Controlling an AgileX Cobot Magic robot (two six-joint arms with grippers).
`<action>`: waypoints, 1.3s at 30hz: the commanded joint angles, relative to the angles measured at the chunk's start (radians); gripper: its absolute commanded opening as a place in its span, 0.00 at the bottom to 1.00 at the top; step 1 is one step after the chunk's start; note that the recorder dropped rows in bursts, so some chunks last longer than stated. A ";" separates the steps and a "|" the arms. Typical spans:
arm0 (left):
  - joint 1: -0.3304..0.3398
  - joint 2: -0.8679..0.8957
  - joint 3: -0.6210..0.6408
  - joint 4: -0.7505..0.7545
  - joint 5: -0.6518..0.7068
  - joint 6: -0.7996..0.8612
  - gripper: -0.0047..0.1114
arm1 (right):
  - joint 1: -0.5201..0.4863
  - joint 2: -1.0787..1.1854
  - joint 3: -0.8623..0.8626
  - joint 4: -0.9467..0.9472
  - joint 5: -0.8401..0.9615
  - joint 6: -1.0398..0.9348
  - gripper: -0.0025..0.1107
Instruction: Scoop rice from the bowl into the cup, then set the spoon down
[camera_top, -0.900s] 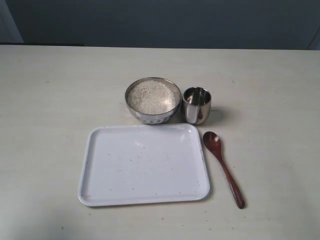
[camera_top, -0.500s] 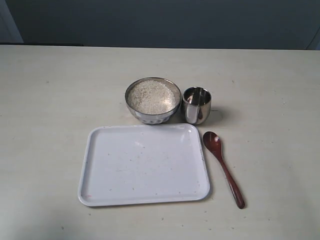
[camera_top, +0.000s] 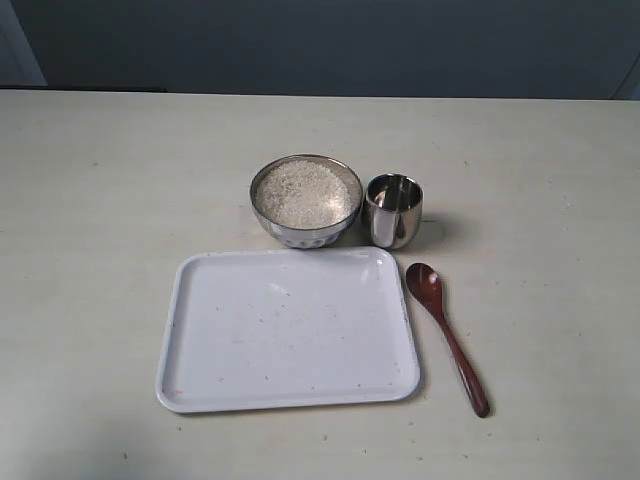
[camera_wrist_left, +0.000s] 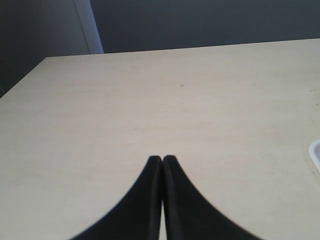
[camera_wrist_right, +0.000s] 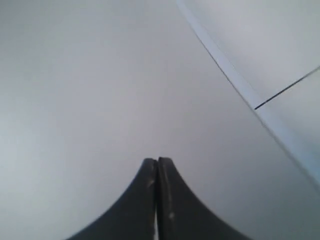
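Observation:
The steel bowl (camera_top: 306, 235) stands mid-table, filled with white rice (camera_top: 305, 192). Right beside it is the small steel cup (camera_top: 393, 210). The dark wooden spoon (camera_top: 446, 335) lies flat on the table to the right of the tray, its oval end toward the cup. Neither arm shows in the exterior view. My left gripper (camera_wrist_left: 162, 159) is shut with nothing in it, above bare table. My right gripper (camera_wrist_right: 157, 161) is also shut and empty, facing a plain grey surface.
A white rectangular tray (camera_top: 200, 385) lies in front of the bowl; its corner (camera_wrist_left: 315, 152) peeks into the left wrist view. A dark wall backs the table's far edge (camera_top: 320, 95). A pale panel with a seam (camera_wrist_right: 260, 65) crosses the right wrist view.

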 joint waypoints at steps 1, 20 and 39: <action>-0.002 0.001 -0.008 0.000 -0.010 -0.005 0.04 | -0.003 -0.003 0.002 0.111 0.006 0.418 0.02; -0.002 0.001 -0.008 0.000 -0.010 -0.005 0.04 | 0.002 -0.003 -0.221 -0.529 0.010 0.794 0.02; -0.002 0.001 -0.008 0.000 -0.013 -0.005 0.04 | 0.036 1.096 -0.774 -2.006 -0.028 1.731 0.02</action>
